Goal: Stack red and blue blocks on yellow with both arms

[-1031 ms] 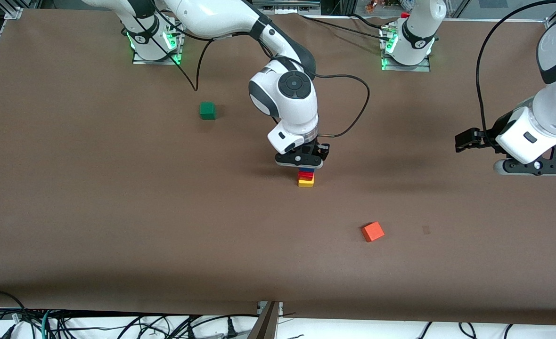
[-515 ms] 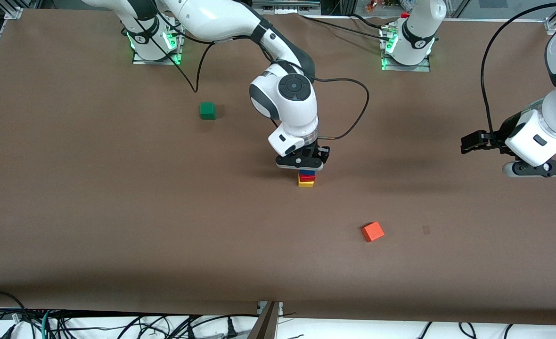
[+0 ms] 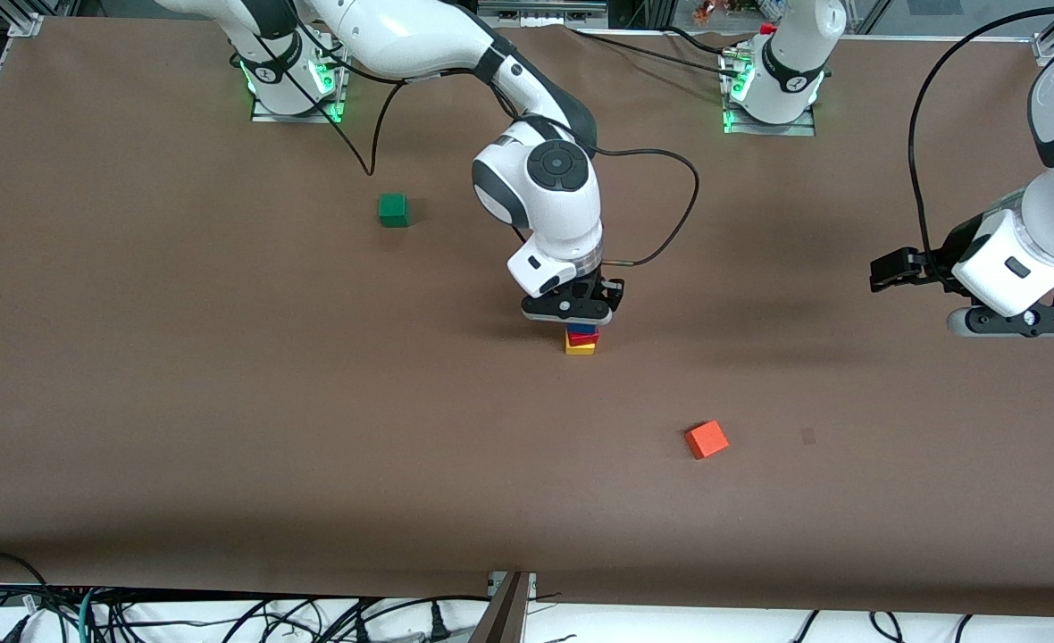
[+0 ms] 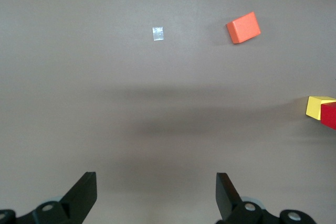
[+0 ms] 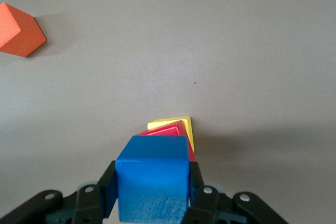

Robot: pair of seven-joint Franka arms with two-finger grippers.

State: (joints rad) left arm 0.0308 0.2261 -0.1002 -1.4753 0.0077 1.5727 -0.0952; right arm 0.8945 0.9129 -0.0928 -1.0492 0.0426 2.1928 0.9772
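A brown worktop (image 3: 223, 402) is carrying four cubes, and a fifth is over them in a tool. Near its middle the yellow cube (image 3: 580, 347) is lying with the red cube (image 3: 582, 337) on it. The right tool (image 3: 581, 314) is grasping the blue cube (image 5: 152, 182) between its fingers, directly over the red one; whether the two are touching I cannot tell. The left tool (image 4: 156, 195) is hanging released, fingers wide apart, over bare worktop toward the left arm's end, where that arm is waiting. An orange cube (image 3: 706, 438) is lying nearer to the front camera than the stack, a green cube (image 3: 392, 210) farther.
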